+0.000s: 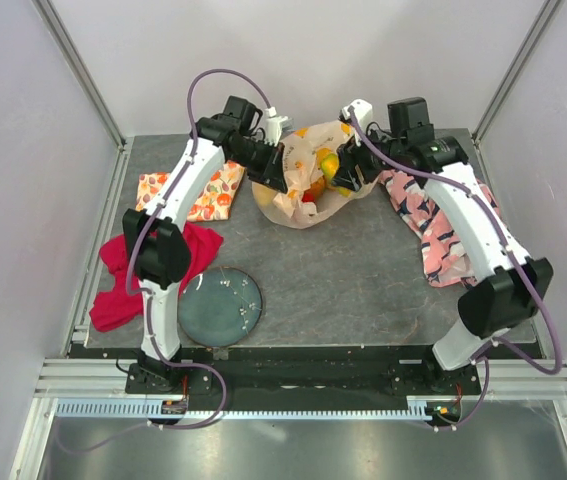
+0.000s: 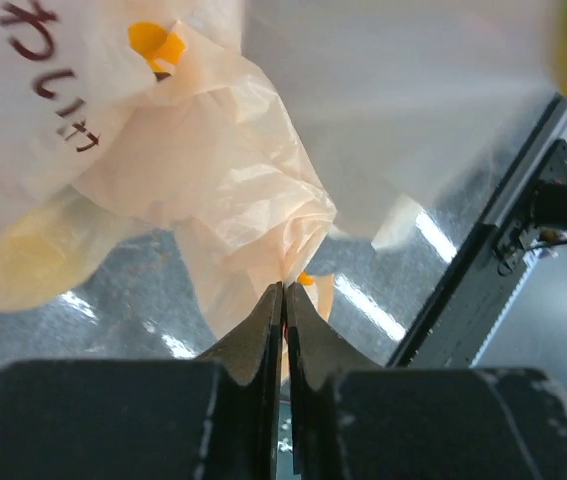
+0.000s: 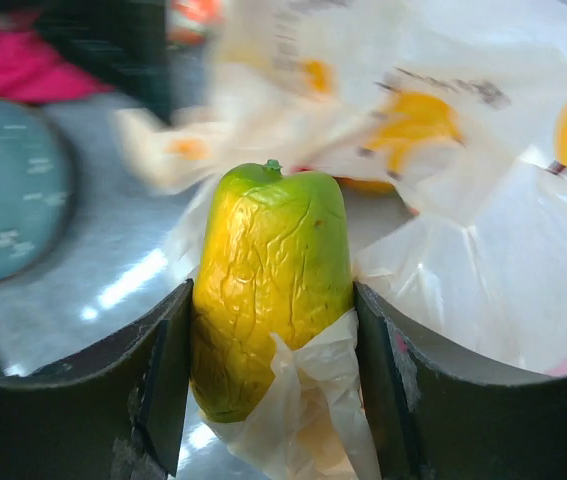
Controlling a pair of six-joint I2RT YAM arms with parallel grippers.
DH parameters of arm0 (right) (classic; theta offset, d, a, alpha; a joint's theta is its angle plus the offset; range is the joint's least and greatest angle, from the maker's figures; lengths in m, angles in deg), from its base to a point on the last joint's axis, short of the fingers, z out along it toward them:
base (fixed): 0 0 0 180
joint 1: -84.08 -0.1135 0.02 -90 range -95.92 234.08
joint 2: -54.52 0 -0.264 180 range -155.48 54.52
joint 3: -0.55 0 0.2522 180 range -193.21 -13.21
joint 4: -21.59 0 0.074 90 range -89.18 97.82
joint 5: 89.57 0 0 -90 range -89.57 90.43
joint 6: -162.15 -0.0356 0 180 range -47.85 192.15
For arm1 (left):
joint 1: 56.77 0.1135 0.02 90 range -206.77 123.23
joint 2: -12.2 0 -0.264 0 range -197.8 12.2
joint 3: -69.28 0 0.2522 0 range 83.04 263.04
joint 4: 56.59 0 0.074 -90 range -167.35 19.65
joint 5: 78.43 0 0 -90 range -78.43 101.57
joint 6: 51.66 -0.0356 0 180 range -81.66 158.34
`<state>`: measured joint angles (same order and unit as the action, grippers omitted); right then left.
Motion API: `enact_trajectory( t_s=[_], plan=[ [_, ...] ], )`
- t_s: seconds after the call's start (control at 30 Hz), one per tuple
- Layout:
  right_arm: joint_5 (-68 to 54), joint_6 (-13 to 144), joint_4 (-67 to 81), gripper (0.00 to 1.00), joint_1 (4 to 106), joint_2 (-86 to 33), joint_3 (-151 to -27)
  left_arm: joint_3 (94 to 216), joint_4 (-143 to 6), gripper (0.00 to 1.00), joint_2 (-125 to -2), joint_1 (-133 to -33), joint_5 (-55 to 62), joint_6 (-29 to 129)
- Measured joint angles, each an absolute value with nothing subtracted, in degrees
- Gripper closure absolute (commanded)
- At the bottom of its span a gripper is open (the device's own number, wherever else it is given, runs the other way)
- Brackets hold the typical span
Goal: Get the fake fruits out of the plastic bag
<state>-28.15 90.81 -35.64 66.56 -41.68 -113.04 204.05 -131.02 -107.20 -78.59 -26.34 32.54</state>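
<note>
The cream plastic bag (image 1: pixel 298 212) printed with round yellow-orange fruit lies crumpled at the back middle of the table, its mouth open. My left gripper (image 1: pixel 281 172) is shut on a bunched fold of the bag's left edge (image 2: pixel 233 180), the jaws pressed together on the film (image 2: pixel 284 292). My right gripper (image 3: pixel 273 290) is shut on a yellow-green mango (image 3: pixel 273 270), both fingers against its sides, with a scrap of bag (image 3: pixel 463 270) caught beside the right finger. From above, the mango (image 1: pixel 329 163) sits at the bag's mouth over an orange and a red fruit (image 1: pixel 313 190) inside.
An orange-fruit-printed cloth (image 1: pixel 198 195) and a red cloth (image 1: pixel 123 275) lie at the left. A teal plate (image 1: pixel 220 306) sits front left, also in the right wrist view (image 3: pixel 3 190). A pink patterned cloth (image 1: pixel 433 225) lies under the right arm.
</note>
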Motion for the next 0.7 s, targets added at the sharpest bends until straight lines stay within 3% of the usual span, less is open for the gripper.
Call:
enact_trajectory(
  t_s=[0.17, 0.27, 0.3, 0.4, 0.47, 0.53, 0.57, 0.7],
  plan=[
    [-39.30, 89.17, -37.50, 0.44, 66.30, -37.48, -108.89, 209.62, -130.10, 0.88, -110.04, -78.07, -24.63, 32.51],
    [-43.80, 86.22, -37.74, 0.46, 66.30, -39.60, -106.81, 210.50, -129.79, 0.62, -110.02, -77.39, -24.98, 32.43],
    [-44.83, 85.35, -37.56, 0.46, 66.28, -40.78, -106.77, 210.59, -129.77, 0.49, -109.99, -77.13, -25.09, 32.32],
    [-46.07, 84.32, -37.19, 0.47, 65.86, -43.71, -106.90, 209.67, -129.84, 0.35, -109.03, -76.56, -24.96, 32.21],
    [-46.07, 84.43, -37.23, 0.48, 65.58, -45.24, -107.12, 207.09, -130.27, 0.32, -106.48, -76.06, -24.85, 32.16],
    [-46.05, 84.82, -37.32, 0.48, 65.44, -46.38, -107.25, 204.18, -130.89, 0.10, -102.24, -75.25, -25.03, 32.12],
    [-46.05, 84.91, -37.39, 0.48, 65.40, -46.47, -107.25, 203.61, -131.21, 0.05, -100.75, -74.99, -25.36, 32.08],
    [-46.16, 85.91, -37.71, 0.48, 65.05, -46.49, -107.69, 199.64, -131.85, 0.06, -89.89, -72.73, -33.92, 31.79]
  ],
)
